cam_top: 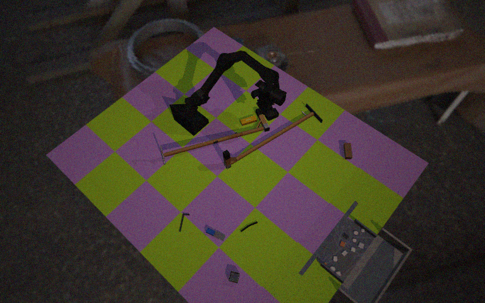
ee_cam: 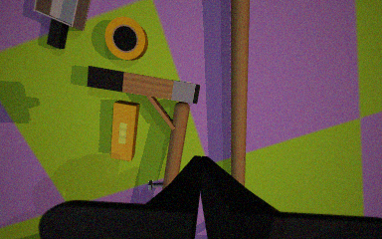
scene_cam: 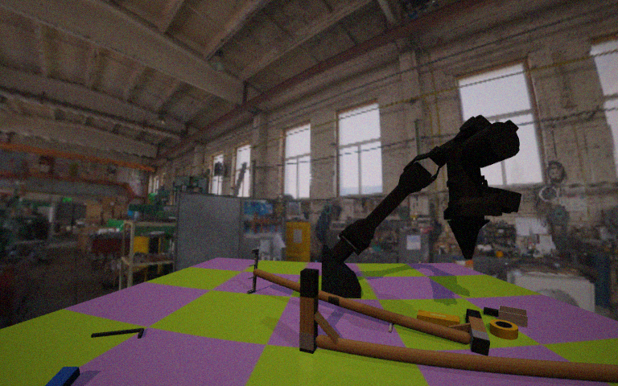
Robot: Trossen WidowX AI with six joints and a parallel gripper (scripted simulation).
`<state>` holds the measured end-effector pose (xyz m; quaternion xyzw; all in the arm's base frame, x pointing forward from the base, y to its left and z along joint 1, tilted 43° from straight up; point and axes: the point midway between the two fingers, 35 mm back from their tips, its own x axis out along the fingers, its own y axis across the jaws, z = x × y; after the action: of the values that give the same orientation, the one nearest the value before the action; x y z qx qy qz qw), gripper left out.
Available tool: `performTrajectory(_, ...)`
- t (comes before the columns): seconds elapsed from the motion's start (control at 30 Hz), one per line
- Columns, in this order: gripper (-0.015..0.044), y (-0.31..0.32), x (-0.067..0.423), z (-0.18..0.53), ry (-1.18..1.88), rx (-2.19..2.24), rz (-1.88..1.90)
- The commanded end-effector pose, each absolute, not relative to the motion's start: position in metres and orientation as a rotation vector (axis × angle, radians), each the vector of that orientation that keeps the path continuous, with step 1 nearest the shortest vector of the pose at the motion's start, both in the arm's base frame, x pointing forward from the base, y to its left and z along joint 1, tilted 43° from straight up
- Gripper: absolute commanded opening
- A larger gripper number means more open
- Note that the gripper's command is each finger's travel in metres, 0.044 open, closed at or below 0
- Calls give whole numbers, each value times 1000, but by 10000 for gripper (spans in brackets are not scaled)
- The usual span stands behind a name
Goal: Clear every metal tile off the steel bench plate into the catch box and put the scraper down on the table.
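Black wedge-shaped gripper pinched closed, empty — above round wooden scraper handle.

Factory workshop: tall windows, roof beams, cluttered benches w/ machinery.

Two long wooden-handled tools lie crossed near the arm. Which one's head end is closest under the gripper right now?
The one with the black, wood and grey crossbar head, beside the orange block. The shut gripper hangs above its handle; the other pole passes alongside.
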<state>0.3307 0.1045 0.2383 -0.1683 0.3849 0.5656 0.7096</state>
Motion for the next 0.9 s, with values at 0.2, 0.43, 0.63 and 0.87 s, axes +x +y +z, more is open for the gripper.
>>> performTrajectory(0.2,0,87,334,221,787,-460,1348)
performTrajectory(0.43,0,90,336,215,783,-468,1354)
performTrajectory(0.63,0,100,340,204,784,-471,1353)
performTrajectory(0.87,0,112,343,191,785,-473,1352)
